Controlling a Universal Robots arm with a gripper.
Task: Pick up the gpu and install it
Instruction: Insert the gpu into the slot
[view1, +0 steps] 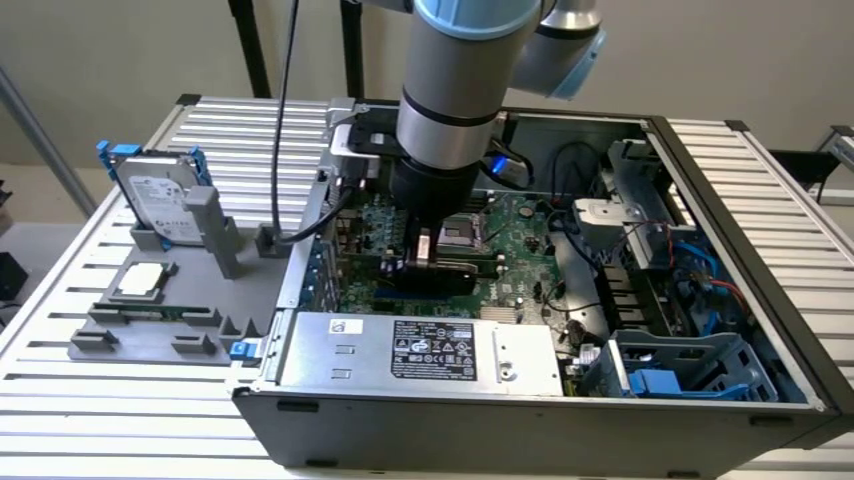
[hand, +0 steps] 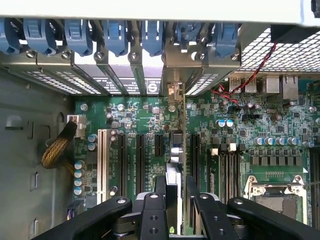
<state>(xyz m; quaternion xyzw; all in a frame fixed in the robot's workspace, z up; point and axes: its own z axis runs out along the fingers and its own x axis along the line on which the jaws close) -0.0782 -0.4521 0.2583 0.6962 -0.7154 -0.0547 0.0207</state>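
While the gripper (hand: 175, 212) pinches the graphics card (hand: 175, 147) with narrow jaws, the card stands edge-on inside the case, low over the motherboard (hand: 240, 125). Risk: a slight offset lands its edge beside a black slot (hand: 140, 160), or its metal end snags the rear wall (hand: 125, 82). Blue clips (hand: 116, 35) crowd that wall; a braided cable (hand: 57, 150) lies well apart.

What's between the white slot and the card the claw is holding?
In the wrist view, black slots on the green board sit between the white slot and the gpu in the claw.
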